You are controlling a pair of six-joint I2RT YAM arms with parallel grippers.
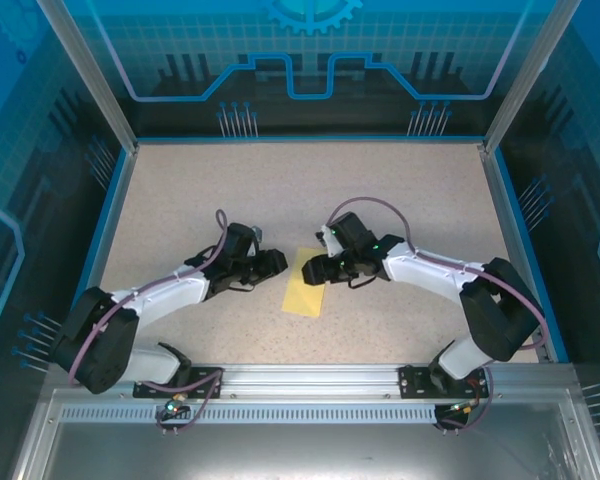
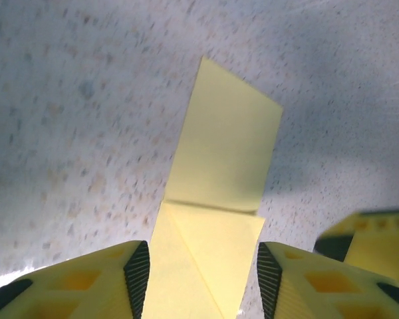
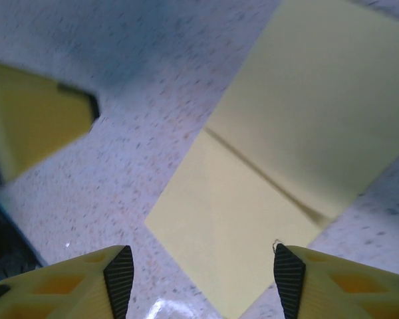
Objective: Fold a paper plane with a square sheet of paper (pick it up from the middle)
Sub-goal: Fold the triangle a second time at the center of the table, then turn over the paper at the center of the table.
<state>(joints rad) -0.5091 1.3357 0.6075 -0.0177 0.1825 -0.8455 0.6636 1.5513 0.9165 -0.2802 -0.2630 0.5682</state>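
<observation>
The square sheet of paper (image 1: 306, 282) lies flat on the speckled table, folded into a narrow yellow strip with a corner flap creased down at one end. My left gripper (image 1: 275, 262) sits just left of it, and my right gripper (image 1: 316, 268) is over its upper right edge. In the left wrist view the sheet (image 2: 226, 153) runs away from between the open jaws of the left gripper (image 2: 203, 269), and neither pad presses it. In the right wrist view the right gripper (image 3: 199, 279) is open above the corner of the sheet (image 3: 306, 133).
The table (image 1: 180, 200) is beige and speckled, with a blue rim and glass walls on three sides. A finger of the right gripper (image 2: 372, 239) shows at the right of the left wrist view. A finger of the left gripper (image 3: 40, 126) shows at the left of the right wrist view.
</observation>
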